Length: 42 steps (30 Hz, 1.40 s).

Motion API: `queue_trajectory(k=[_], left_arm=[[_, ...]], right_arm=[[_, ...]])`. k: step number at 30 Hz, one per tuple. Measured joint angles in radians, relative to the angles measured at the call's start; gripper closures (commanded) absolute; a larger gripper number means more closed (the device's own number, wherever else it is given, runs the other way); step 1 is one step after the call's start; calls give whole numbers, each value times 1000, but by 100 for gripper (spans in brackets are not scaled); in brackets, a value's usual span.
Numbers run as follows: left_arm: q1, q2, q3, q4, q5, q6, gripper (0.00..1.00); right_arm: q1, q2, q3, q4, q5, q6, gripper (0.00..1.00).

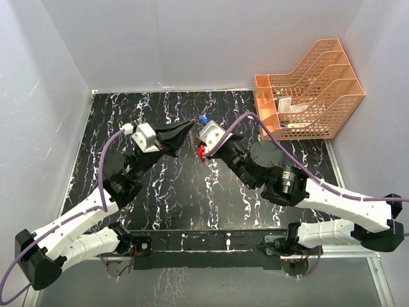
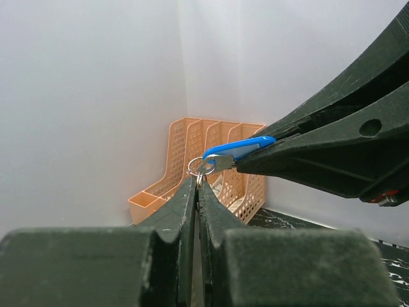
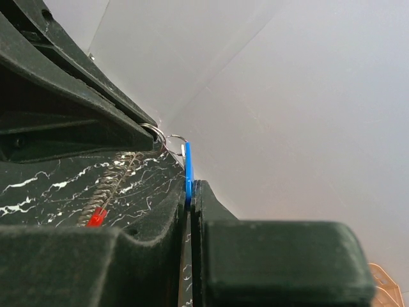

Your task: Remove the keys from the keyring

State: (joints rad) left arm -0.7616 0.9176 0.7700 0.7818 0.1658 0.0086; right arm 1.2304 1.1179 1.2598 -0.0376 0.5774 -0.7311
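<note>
L gripper [image 2: 197, 184] pinched tight on small silver keyring [image 2: 196, 166]. R gripper [image 3: 191, 190] clamped on blue key [image 2: 238, 148]. Key's threaded thru ring, both held mid-air over marbled table [image 1: 192, 204], btwn the arms.

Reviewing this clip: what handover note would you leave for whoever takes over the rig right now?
Left gripper: shut on the keyring, a small silver ring.
Right gripper: shut on the blue key.
Position: the two grippers meet tip to tip in mid-air. A coil with a red end hangs below the ring.
Done: both parts are gripped.
Left: the key looks linked to the ring, so it has yet to be worked off.
</note>
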Motion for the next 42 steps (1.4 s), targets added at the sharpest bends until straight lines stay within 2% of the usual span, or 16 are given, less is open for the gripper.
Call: queue_trajectory(k=[34,36,42], left_arm=[[0,6,-84,211,-19,-54,100],[0,6,-84,212,-20,-57,88],[0,-19,-84,160,-43,-54,81]], right_arm=[[-3,5,-65,14,-80,116,100],[-3,14,-65,19,-83,121,100],[-3,42,-66,-17,-64,117,100]])
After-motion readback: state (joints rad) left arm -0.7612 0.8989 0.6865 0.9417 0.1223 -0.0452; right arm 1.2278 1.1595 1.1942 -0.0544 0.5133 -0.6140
